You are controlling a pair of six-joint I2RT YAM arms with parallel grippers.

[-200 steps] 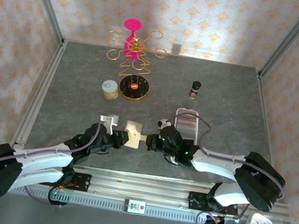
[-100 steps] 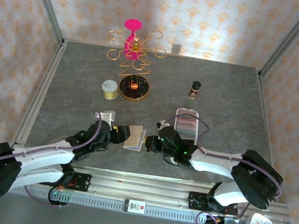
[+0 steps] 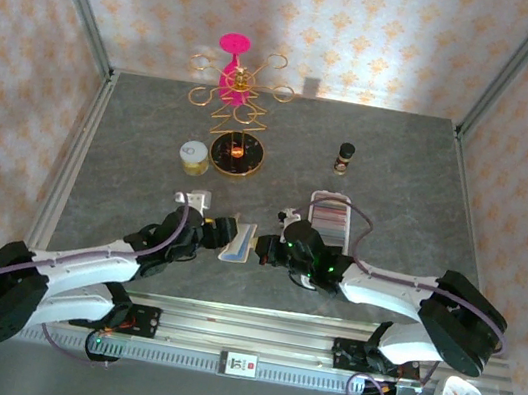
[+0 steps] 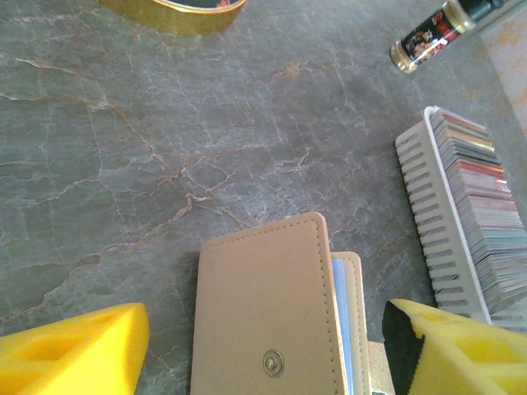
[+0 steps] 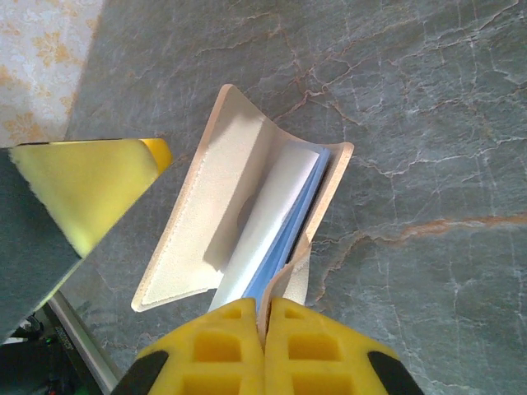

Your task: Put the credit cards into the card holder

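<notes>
- Beige, leather-like, the card holder is tipped up on edge near the front of the grey marbled table, right between the two grippers.
- Both arms lie low and stretched forward, wrists turned in towards each other. The left gripper comes at the holder from the left and the right gripper from the right.
- The left wrist camera shows its yellow fingers spread wide, one either side of the holder's snap-button cover. Bare table shows in both gaps, and the fingers grip nothing.
- The right wrist camera shows what the overhead view hides. Its yellow fingers are pressed together on a thin flap at the holder's edge. The holder is fanned partly open there, with pale and blue sleeves inside. One finger of the left gripper sits just beside the open cover.
- The credit cards stand packed in a row in a long white slotted tray. The tray sits just beyond the right gripper, apart from the holder.
- From the left wrist the cards read as pink and grey stripes.
</notes>
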